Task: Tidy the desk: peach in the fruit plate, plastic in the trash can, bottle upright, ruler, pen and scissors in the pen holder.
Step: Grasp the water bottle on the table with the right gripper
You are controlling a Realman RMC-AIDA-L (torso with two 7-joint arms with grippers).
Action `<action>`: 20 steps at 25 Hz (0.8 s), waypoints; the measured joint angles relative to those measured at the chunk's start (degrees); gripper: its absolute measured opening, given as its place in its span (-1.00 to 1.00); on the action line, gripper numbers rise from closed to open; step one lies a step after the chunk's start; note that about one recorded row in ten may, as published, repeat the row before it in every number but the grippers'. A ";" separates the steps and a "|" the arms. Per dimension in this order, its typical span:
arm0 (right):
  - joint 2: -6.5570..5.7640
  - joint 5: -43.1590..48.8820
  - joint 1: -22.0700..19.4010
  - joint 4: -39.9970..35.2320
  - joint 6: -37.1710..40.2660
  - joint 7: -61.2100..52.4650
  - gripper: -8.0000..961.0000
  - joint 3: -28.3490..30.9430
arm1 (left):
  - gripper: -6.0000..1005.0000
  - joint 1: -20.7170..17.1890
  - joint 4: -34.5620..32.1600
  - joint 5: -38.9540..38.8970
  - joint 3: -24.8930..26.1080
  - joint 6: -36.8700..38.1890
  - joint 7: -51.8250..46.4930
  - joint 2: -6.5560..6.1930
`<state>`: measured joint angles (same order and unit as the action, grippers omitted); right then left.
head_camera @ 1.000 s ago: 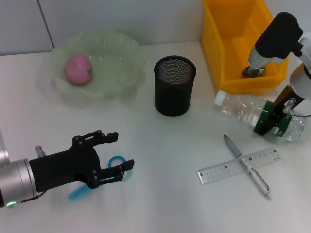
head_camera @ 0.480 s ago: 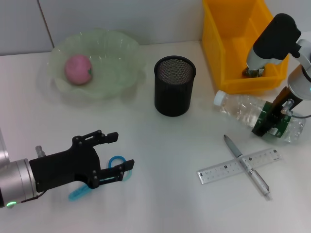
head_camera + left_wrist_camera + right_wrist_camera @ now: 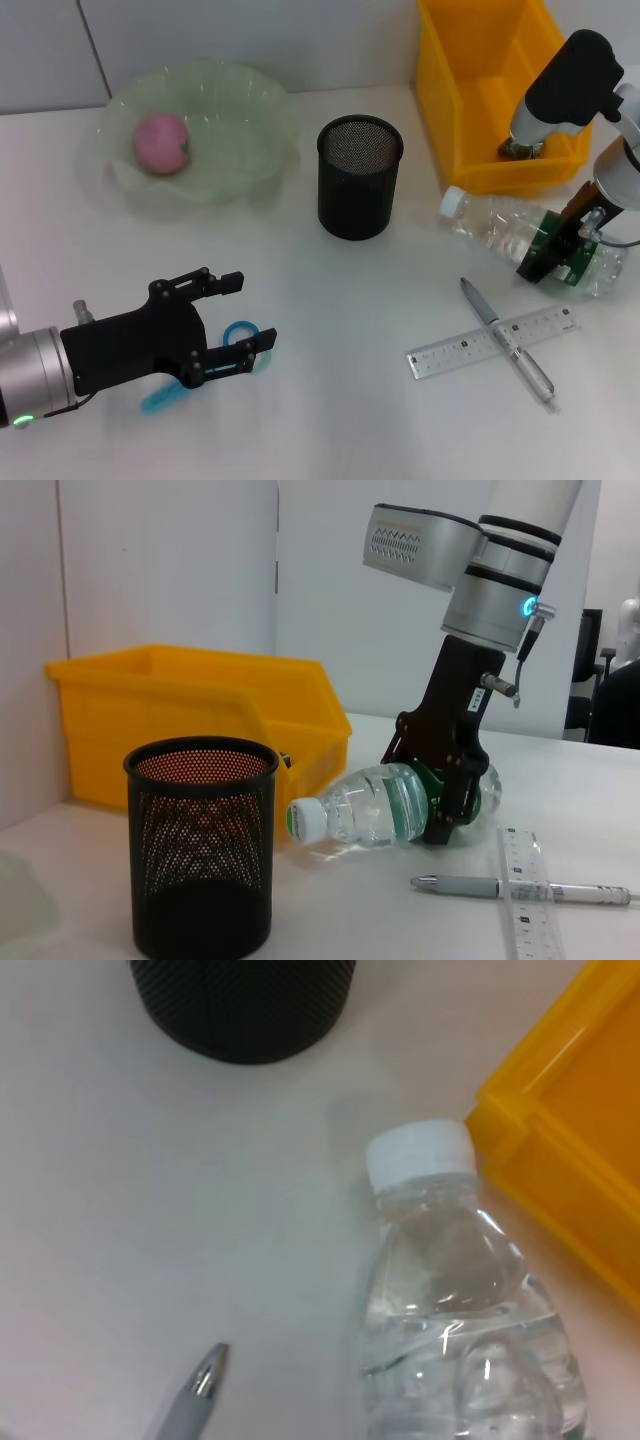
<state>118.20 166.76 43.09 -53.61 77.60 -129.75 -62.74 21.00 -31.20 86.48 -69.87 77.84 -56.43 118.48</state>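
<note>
Nearest, the left gripper point(image 3: 232, 322) hovers with jaws released over the blue scissors point(image 3: 228, 340) on the bench point(image 3: 330, 400); farther off, the right gripper point(image 3: 562, 245) grasps the lying water bottle point(image 3: 500, 225) — next, tip it upright

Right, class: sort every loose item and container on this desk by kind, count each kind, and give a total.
Fruit: 1, the peach
Stationery: 3, the pen, ruler and scissors
Bottles: 1, the water bottle, lying on its side
Containers: 3, the fruit plate, pen holder and yellow bin
Rubbish: 1, the plastic in the yellow bin
Total: 9
</note>
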 joint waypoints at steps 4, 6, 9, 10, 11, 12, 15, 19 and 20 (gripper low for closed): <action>0.08 -1.10 -0.46 -1.79 1.91 0.00 0.69 0.13 | 0.55 0.00 0.00 0.00 0.00 0.00 0.00 0.00; 0.11 -2.75 -1.20 -4.05 3.16 -0.01 0.69 0.13 | 0.55 0.00 0.00 0.00 0.00 0.01 0.00 0.00; 0.12 -5.62 -2.97 -8.14 5.00 0.31 0.69 0.15 | 0.55 0.00 0.00 0.00 0.06 0.16 0.01 0.00; 0.12 -6.37 -3.57 -9.31 5.54 0.41 0.69 0.15 | 0.55 0.00 0.00 -0.01 0.09 0.20 0.05 0.00; 0.12 -6.93 -4.19 -10.45 5.91 0.46 0.69 0.17 | 0.55 0.00 0.00 -0.01 0.15 0.23 0.14 0.00; 0.13 -7.41 -4.70 -11.27 6.18 0.47 0.69 0.18 | 0.55 0.00 -0.01 -0.02 0.17 0.23 0.18 0.00; 0.24 -8.11 -5.72 -12.21 6.23 0.48 0.65 0.18 | 0.55 0.00 0.00 -0.04 0.20 0.25 0.43 0.00; 0.28 -7.90 -5.93 -11.68 5.83 0.50 0.61 0.18 | 0.55 0.09 -0.01 -0.06 0.03 0.23 0.49 0.00; 0.28 -7.64 -5.90 -11.65 5.82 0.49 0.60 0.17 | 0.55 0.12 -0.02 -0.07 0.02 0.26 0.49 0.00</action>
<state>118.48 159.12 37.19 -65.26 83.42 -129.26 -62.58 21.13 -31.22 86.42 -69.85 78.10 -55.94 118.48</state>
